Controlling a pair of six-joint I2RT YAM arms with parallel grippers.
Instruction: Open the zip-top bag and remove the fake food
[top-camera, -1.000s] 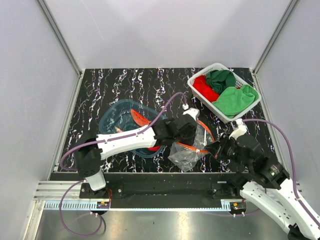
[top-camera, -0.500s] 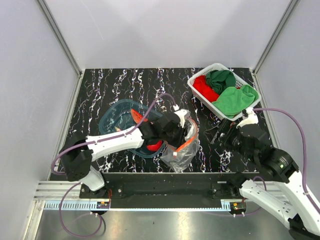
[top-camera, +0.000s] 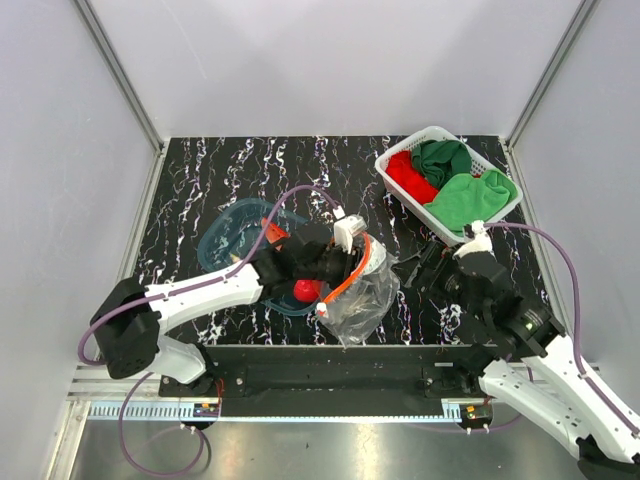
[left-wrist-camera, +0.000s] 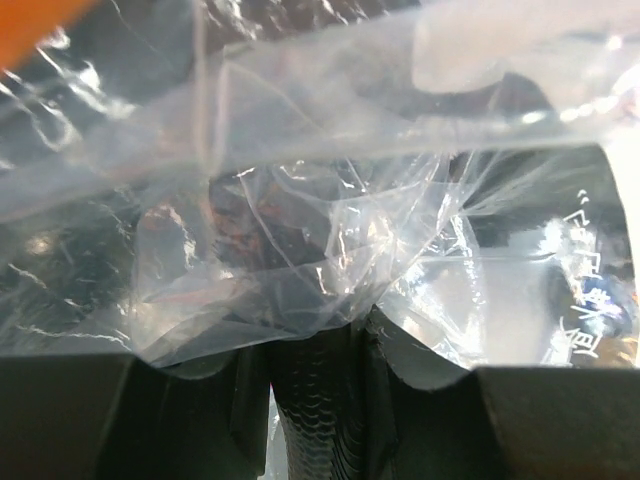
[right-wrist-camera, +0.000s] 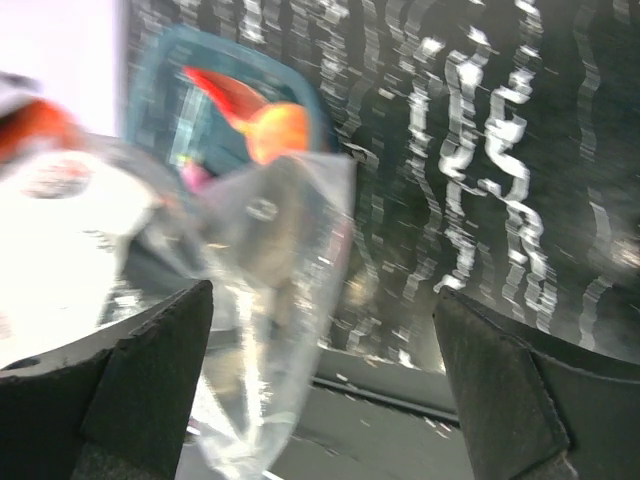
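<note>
Top external view puts the zip-top bag (top-camera: 368, 300) near the bench's (top-camera: 200, 180) front edge, between the two arms. Its orange zip strip (top-camera: 352, 278) runs roughly from 1 to 7 o'clock. The left fingers (top-camera: 345, 262) are clamped on the clear film by that strip, and the left wrist view shows plastic bunched between them. The right fingers (top-camera: 425, 270) gape wide and empty just at the bag's 3 o'clock, so that arm looks the likelier one to take the opposite lip. A glossy red fruit (top-camera: 303, 291) sits at the bag's 9 o'clock by the blue tub (top-camera: 212, 245); whether film covers it I cannot tell. An orange-red piece (top-camera: 272, 232) lies in the tub.
</note>
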